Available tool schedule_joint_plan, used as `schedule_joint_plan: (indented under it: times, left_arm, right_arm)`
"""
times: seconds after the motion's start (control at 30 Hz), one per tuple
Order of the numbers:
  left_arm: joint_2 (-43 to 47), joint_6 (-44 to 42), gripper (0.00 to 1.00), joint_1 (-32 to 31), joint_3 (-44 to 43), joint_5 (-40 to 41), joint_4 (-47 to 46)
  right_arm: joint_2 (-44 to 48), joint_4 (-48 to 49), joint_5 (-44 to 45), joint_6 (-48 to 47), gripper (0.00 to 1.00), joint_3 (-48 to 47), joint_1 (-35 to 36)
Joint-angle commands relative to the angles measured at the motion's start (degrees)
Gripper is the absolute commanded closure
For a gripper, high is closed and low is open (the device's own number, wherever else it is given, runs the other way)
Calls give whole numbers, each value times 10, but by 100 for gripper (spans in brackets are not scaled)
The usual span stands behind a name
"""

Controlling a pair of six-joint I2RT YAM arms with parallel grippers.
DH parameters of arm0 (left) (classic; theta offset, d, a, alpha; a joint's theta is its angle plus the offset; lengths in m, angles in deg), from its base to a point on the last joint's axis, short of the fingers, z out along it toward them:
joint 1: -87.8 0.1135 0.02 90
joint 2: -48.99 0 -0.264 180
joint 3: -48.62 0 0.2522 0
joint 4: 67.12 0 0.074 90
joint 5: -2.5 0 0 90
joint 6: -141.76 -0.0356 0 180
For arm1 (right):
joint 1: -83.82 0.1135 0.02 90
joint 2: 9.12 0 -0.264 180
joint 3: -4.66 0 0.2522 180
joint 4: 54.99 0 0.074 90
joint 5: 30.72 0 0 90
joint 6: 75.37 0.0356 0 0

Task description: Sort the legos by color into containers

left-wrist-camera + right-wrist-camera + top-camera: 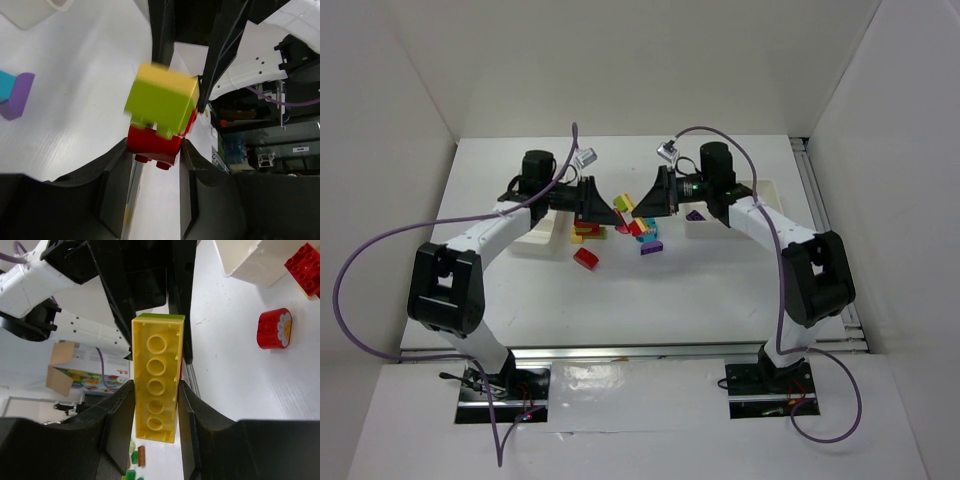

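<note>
Bright, even light on a white desk [720, 290].
Soft, pale shadows lie on it. In the left wrist view the green brick [157, 107] looks smeared and fuzzy at its edges.

Top cam looks down over the whole table [720, 290] from behind; wrist cams sit close, facing each other, sharing the brick stack [160, 107] [156, 380].
</note>
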Motion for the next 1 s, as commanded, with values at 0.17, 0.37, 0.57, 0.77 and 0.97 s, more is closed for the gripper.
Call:
schedule_joint_plan:
  times: [0.17, 0.37, 0.57, 0.77, 0.97]
  left_arm:
    - [0, -126, 100, 49, -23, 11, 155]
    - [6, -133, 100, 96, -67, 163, 271]
    - [1, -54, 100, 102, -165, 507, 341]
    - [-82, -16, 100, 108, -278, 618, 348]
    - [-173, 3, 100, 113, -353, 683, 348]
  right_arm:
    - [33, -37, 97, -18, 87, 8, -34]
    - [39, -128, 206, -71, 87, -9, -34]
    - [50, -171, 287, -102, 87, -26, -22]
    - [45, -183, 287, -107, 87, -26, -22]
    - [45, -208, 306, -120, 87, -37, -17]
